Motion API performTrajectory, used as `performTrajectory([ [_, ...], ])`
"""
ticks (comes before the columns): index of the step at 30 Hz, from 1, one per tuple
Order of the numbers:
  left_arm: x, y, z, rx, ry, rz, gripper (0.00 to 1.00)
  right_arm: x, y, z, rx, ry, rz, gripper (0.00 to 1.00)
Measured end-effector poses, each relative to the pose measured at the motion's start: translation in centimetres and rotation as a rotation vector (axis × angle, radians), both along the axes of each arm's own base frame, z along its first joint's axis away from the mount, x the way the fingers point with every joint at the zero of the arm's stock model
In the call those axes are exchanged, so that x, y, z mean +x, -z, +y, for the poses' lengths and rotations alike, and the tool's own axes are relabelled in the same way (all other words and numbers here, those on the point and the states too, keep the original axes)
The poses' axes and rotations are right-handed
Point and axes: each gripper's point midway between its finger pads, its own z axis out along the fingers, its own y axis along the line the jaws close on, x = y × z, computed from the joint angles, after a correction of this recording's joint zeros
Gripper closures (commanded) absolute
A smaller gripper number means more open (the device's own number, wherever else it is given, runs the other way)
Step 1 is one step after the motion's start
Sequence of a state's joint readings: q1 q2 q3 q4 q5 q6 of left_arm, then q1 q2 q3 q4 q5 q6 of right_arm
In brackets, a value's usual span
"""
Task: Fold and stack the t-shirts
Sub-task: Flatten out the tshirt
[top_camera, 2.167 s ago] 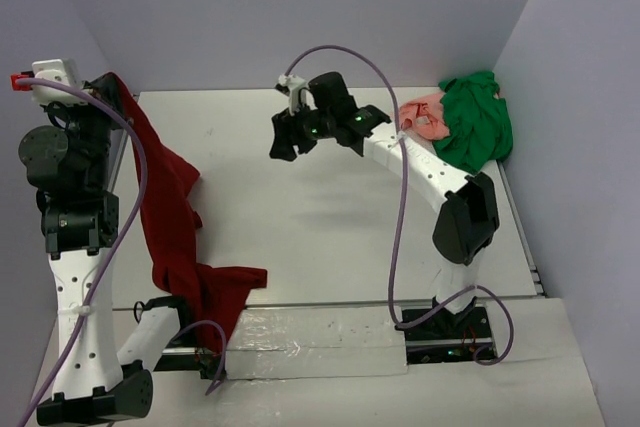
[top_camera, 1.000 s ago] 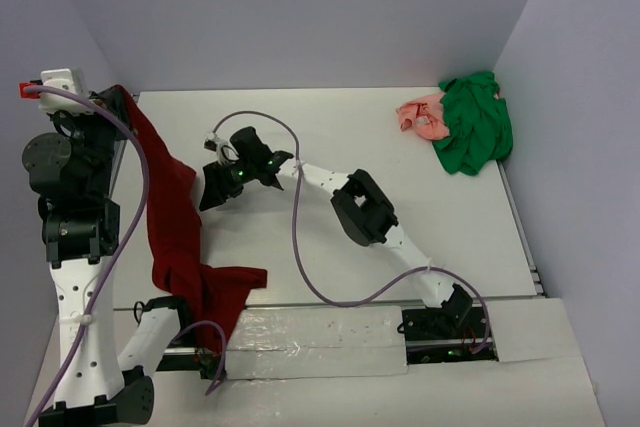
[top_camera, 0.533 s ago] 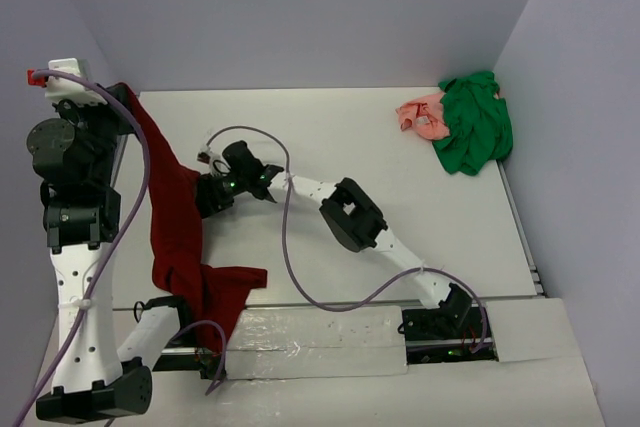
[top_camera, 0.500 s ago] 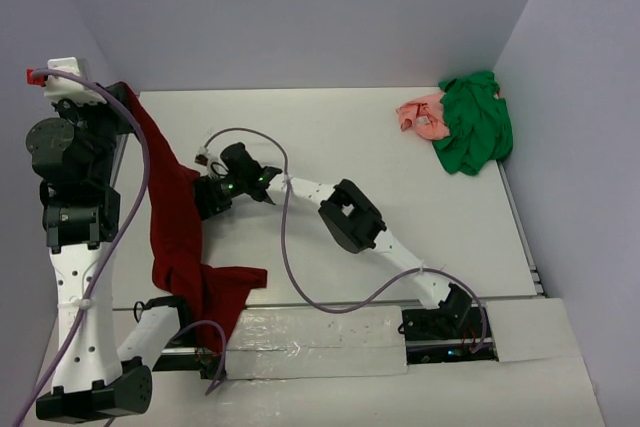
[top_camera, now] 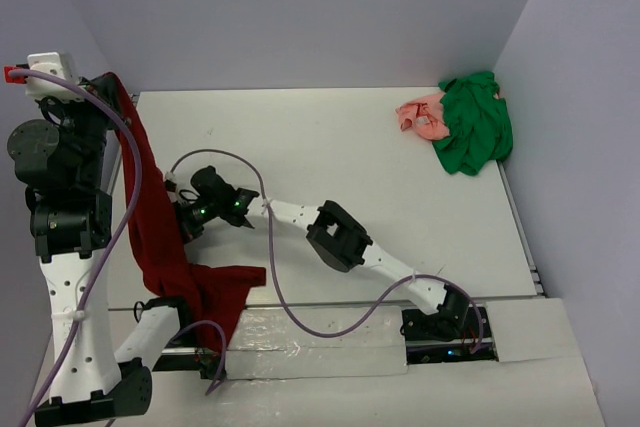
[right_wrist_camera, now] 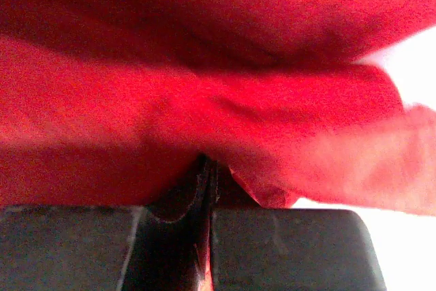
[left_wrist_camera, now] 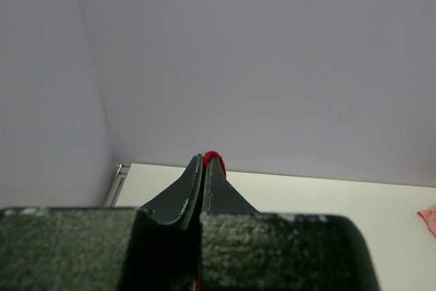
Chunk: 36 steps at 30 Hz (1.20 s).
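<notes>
Maroon t-shirt [top_camera: 150, 237] hangs in the top view as a long drape from the raised left arm [top_camera: 62, 197] down to a bunched end at the near left edge of the table [top_camera: 330, 137]. The right arm [top_camera: 330, 237], which a moment ago was over the far middle, has swung across the table. The right gripper [top_camera: 186, 217], which was gaping half a second back, now sits clamped at the drape's inner edge. The green t-shirt [top_camera: 475, 132] and the salmon-pink t-shirt [top_camera: 420, 117] lie untouched, touching each other, in the far right corner. From the left wrist, the left gripper [left_wrist_camera: 204, 163] is clenched, with a sliver of red cloth pinched at its tips. From the right wrist, red fabric fills the frame and the jaws are pressed together on a fold of it. With two holds on the shirt, spreading it flat looks like the next step; no folding has begun.
</notes>
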<state>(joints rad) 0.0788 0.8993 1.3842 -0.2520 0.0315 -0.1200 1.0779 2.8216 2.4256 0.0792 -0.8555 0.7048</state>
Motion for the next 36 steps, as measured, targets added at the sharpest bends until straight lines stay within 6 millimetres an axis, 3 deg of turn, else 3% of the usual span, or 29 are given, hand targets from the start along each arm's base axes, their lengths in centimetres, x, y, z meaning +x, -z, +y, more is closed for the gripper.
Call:
performTrajectory([
  [3, -0.1, 0.2, 0.0, 0.001, 0.001, 0.006, 1.0, 0.3, 0.3, -0.1, -0.013, 0.007, -0.035, 1.0],
  [6, -0.4, 0.2, -0.1, 0.004, 0.002, 0.007, 1.0, 1.9, 2.5, -1.9, -0.1, 0.049, -0.097, 1.0],
  [9, -0.7, 0.4, -0.2, 0.01, 0.002, 0.011, 1.0, 4.8, 4.4, -5.7, -0.236, 0.138, -0.193, 1.0],
  [11, -0.9, 0.4, -0.2, 0.012, 0.002, 0.011, 1.0, 7.8, 4.1, -9.3, -0.315, 0.218, -0.288, 1.0],
  [13, -0.9, 0.3, -0.2, 0.015, 0.002, 0.009, 1.0, 11.3, 2.2, -12.7, -0.36, 0.3, -0.371, 1.0],
  [18, -0.9, 0.3, -0.3, 0.02, 0.006, 0.008, 1.0, 22.1, -5.8, -22.6, -0.392, 0.589, -0.57, 1.0],
  [22, -0.8, 0.5, -0.3, 0.027, 0.007, 0.009, 1.0, 27.4, -10.0, -31.4, -0.468, 0.797, -0.694, 1.0],
  [24, -0.6, 1.0, -0.3, 0.029, 0.007, 0.016, 1.0, 28.2, -11.3, -34.1, -0.501, 0.847, -0.745, 1.0],
  [26, -0.4, 1.4, -0.2, 0.033, 0.007, 0.024, 1.0, 28.3, -12.3, -35.3, -0.521, 0.865, -0.79, 1.0],
  [36, -0.9, 1.1, -0.2, 0.06, 0.001, 0.011, 1.0, 26.1, -13.9, -36.7, -0.563, 0.823, -0.83, 1.0],
])
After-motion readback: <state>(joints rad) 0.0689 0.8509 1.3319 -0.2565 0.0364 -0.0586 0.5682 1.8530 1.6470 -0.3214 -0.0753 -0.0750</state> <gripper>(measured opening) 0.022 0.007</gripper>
